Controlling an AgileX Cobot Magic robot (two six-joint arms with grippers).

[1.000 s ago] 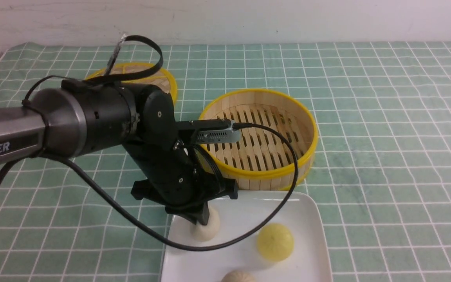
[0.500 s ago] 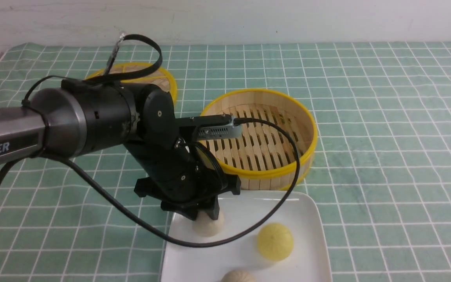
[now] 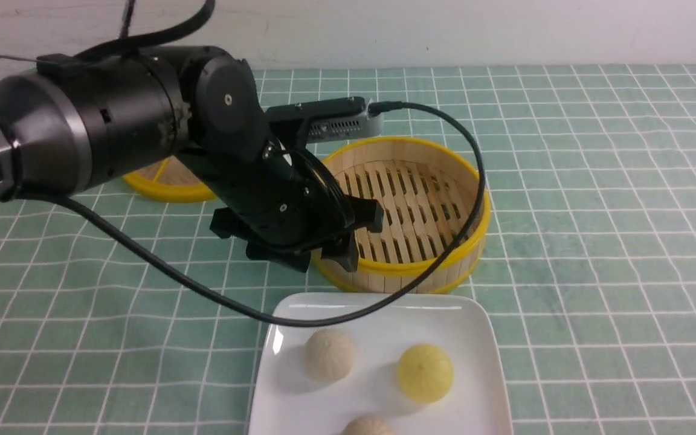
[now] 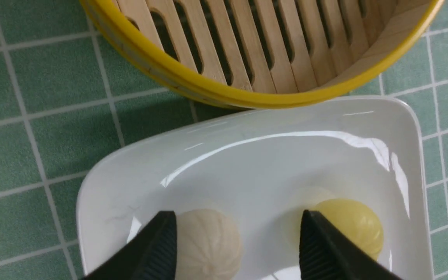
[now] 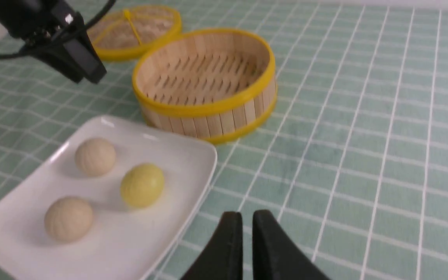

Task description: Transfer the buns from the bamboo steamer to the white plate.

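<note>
Green checked cloth (image 3: 565,241) covers the table in front of me. My left gripper (image 3: 321,261) hangs in the air over the near-left rim of the bamboo steamer (image 3: 408,275), jaws wide apart and holding nothing. Both buns sit on the white plate (image 3: 475,338), which lies just on my side of the steamer: the cream-white bun (image 3: 329,354) to the left, the pale yellow bun (image 3: 425,373) beside it, apart. A browner bun (image 3: 367,426) lies nearer me. My right gripper (image 5: 248,214) hovers over the cloth right of the plate, fingers nearly together, gripping nothing.
</note>
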